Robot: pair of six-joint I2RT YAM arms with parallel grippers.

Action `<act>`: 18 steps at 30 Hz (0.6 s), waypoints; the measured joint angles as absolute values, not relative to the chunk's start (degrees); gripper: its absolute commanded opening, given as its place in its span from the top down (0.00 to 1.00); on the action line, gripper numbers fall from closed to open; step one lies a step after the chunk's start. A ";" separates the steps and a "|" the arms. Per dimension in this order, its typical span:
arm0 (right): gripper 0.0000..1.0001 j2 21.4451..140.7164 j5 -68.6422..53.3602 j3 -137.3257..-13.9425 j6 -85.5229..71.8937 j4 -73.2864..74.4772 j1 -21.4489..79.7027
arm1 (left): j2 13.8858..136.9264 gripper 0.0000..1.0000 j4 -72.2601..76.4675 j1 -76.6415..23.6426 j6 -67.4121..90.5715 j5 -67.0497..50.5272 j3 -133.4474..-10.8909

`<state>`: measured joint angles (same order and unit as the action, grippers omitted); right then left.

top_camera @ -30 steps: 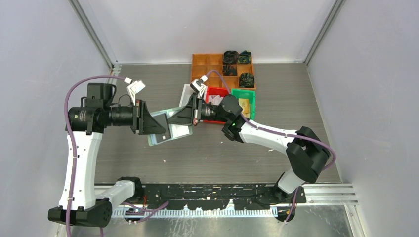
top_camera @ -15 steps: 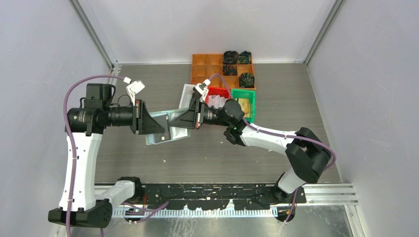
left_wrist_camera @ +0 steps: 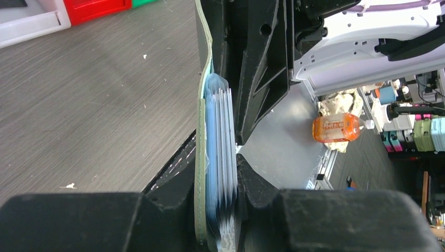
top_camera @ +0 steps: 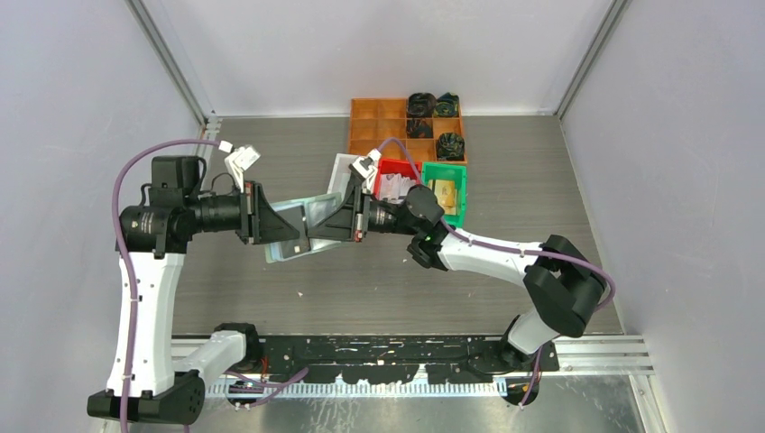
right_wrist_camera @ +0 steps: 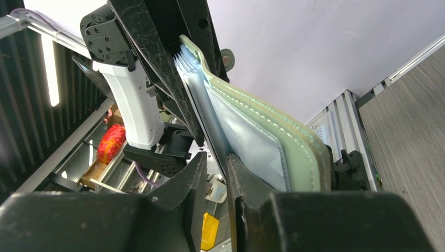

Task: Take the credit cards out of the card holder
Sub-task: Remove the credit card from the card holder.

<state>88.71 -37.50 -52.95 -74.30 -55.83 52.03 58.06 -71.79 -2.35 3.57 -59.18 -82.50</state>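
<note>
The pale sage-green card holder point(top_camera: 290, 224) hangs above the table between my two grippers. My left gripper point(top_camera: 293, 234) is shut on it. In the left wrist view its jaws point(left_wrist_camera: 218, 163) clamp the green cover point(left_wrist_camera: 200, 131) and the stack of bluish pockets point(left_wrist_camera: 218, 121). My right gripper point(top_camera: 316, 225) faces it from the right. In the right wrist view the holder point(right_wrist_camera: 273, 136) lies at the fingertips of my right gripper point(right_wrist_camera: 216, 160). Its jaws stand a little apart around a thin dark card edge point(right_wrist_camera: 212, 148). The other credit cards are hidden in the pockets.
An orange compartment tray point(top_camera: 379, 122) with dark fabric bundles point(top_camera: 433, 104) stands at the back. A white bin point(top_camera: 341, 170), a red bin point(top_camera: 397, 170) and a green bin point(top_camera: 447, 185) sit just behind the right gripper. A black rail point(top_camera: 388, 347) runs along the near edge.
My right gripper has barely moved and is still at the card holder's edge. The left arm has shifted slightly left with the holder still in its jaws.
</note>
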 measured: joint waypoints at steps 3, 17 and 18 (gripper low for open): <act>0.73 88.62 -37.12 -53.21 -73.19 -54.81 52.29 | 57.19 0.88 -70.19 -2.33 5.48 -58.41 -81.49; 0.99 87.74 -35.73 -54.11 -69.23 -51.75 52.93 | 56.75 0.65 -66.57 -2.04 9.02 -57.78 -80.12; 0.99 87.29 -35.55 -52.99 -69.63 -53.01 52.73 | 56.84 0.64 -66.54 -2.11 9.04 -58.30 -80.12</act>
<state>87.29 -35.55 -52.99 -69.63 -53.01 52.73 56.84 -66.54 -2.11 9.04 -58.30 -80.12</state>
